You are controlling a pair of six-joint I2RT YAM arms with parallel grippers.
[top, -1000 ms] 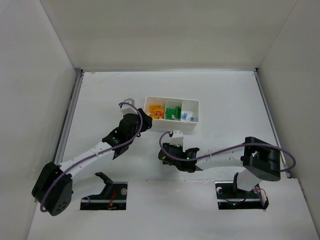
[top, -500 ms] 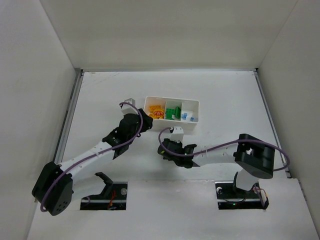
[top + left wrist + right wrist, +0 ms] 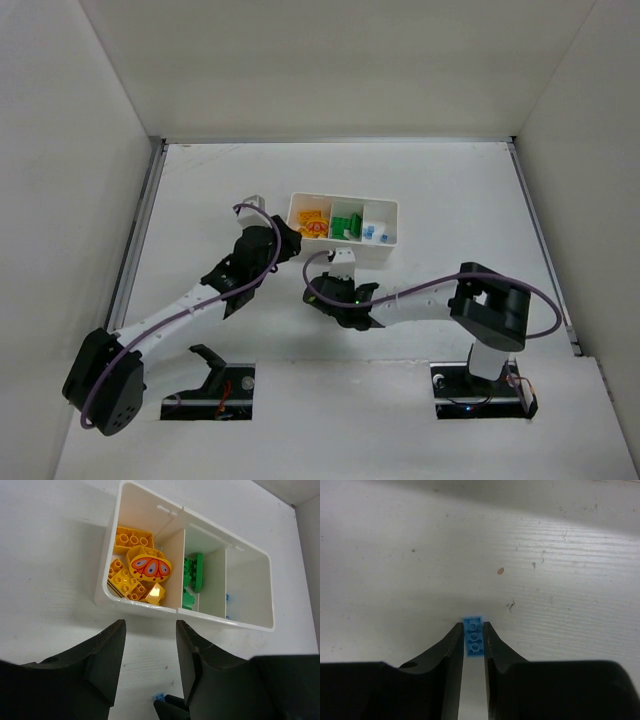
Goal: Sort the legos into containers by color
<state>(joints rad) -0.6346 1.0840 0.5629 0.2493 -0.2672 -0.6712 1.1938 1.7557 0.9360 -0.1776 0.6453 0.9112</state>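
Note:
A tiny light blue lego [image 3: 473, 636] lies flat on the table, with my right gripper [image 3: 472, 627] shut on it, a finger pressed to each long side. The left wrist view shows this same blue lego [image 3: 159, 697] beside a right fingertip [image 3: 171, 711], just in front of the white tray [image 3: 150, 608]. The tray's left container holds yellow-orange legos [image 3: 132, 575], the middle one green legos [image 3: 192, 574], and the right one a speck of blue [image 3: 226, 597]. My left gripper [image 3: 150, 630] hangs open and holds nothing, in front of the tray's left end.
The tray [image 3: 345, 198] lies in the middle of the white table with both arms reaching to its near side, the left gripper [image 3: 288, 243] close to the right gripper [image 3: 315, 290]. White walls enclose the table on three sides.
My right arm has moved slightly toward the tray's near side and its jaws have closed onto the blue lego. The left arm has hardly moved.

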